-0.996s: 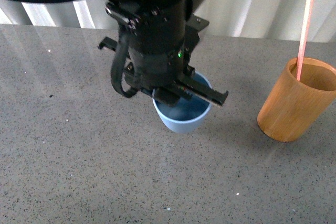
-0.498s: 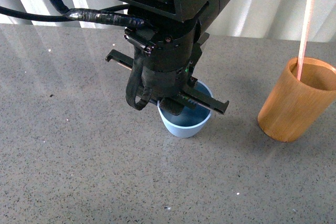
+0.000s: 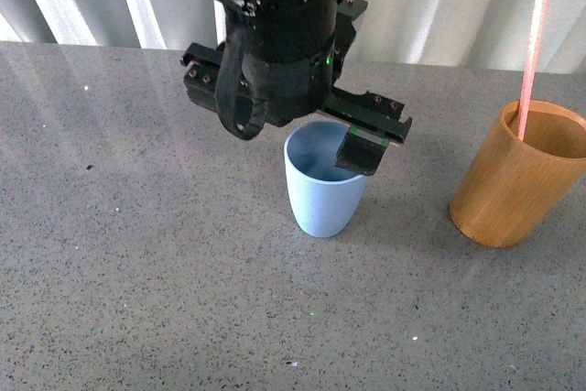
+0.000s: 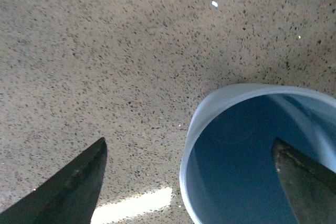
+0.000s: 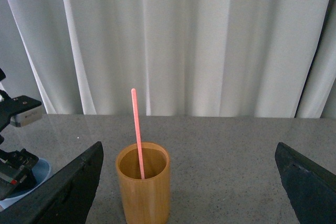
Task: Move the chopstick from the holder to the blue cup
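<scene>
The light blue cup (image 3: 323, 191) stands upright mid-table and looks empty inside. My left gripper (image 3: 295, 135) hovers just above it, open and empty; one finger (image 3: 361, 152) hangs over the cup's mouth, and the other is hidden behind the wrist. In the left wrist view the cup's rim (image 4: 190, 145) lies between the spread fingers of that gripper (image 4: 194, 182). The orange-brown wooden holder (image 3: 513, 176) stands at the right with the pink-red chopstick (image 3: 529, 57) upright in it. My right gripper (image 5: 189, 187) is open and empty, short of the holder (image 5: 143, 187) and chopstick (image 5: 137, 132).
The grey speckled tabletop (image 3: 137, 272) runs to white curtains (image 3: 439, 6) at the back. In the right wrist view the left arm (image 5: 16, 114) and the blue cup (image 5: 38, 172) show at the left edge.
My left gripper has risen off the blue cup, which it had reached down around. The cup now shows more fully, but a finger still covers the right part of its rim. The holder and chopstick have not moved.
</scene>
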You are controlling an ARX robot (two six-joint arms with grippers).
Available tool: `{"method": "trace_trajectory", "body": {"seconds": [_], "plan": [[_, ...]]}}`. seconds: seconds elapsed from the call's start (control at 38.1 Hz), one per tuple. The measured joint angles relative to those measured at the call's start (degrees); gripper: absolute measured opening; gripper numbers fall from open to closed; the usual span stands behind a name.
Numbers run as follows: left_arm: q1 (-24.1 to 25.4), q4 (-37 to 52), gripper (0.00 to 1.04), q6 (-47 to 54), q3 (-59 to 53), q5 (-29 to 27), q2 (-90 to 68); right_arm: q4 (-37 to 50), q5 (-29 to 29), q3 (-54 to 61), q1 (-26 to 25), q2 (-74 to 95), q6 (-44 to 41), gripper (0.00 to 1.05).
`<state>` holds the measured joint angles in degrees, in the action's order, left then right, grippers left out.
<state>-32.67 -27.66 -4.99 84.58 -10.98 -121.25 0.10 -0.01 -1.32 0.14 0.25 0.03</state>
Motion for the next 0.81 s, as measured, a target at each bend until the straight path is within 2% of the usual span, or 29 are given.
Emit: {"method": "trace_trajectory", "body": {"seconds": [0.03,0.18,0.31,0.39,0.5,0.58,0.71,0.81], "plan": [[0.3,0.0,0.99,0.0,-0.1,0.0,0.7,0.0,0.0,0.0,0.0,0.0,0.0,0.95],[2.6,6.1,0.98,-0.5,-3.2,0.4,6.4,0.0,0.0,0.0,0.0,0.0,0.0,0.95],[7.1,22.1,0.98,-4.3,-12.8,-2.5,17.3,0.0,0.0,0.0,0.0,0.0,0.0,0.95],[9.4,28.7,0.98,-5.2,-17.4,-5.1,22.1,0.0,0.0,0.0,0.0,0.0,0.0,0.95],[15.6,44.9,0.98,-5.8,-31.7,-8.7,35.0,0.0,0.0,0.0,0.0,0.0,0.0,0.95],[17.6,49.9,0.98,-5.4,-40.1,-8.4,41.4,0.0,0.1,0.0,0.0,0.0,0.0,0.95],[17.4,50.3,0.98,-4.9,-42.1,-7.3,41.9,0.0,-0.1,0.0,0.0,0.0,0.0,0.95],[18.1,62.8,0.85,-0.5,-47.0,-3.2,41.6,0.0,0.0,0.0,0.0,0.0,0.0,0.95]]}}
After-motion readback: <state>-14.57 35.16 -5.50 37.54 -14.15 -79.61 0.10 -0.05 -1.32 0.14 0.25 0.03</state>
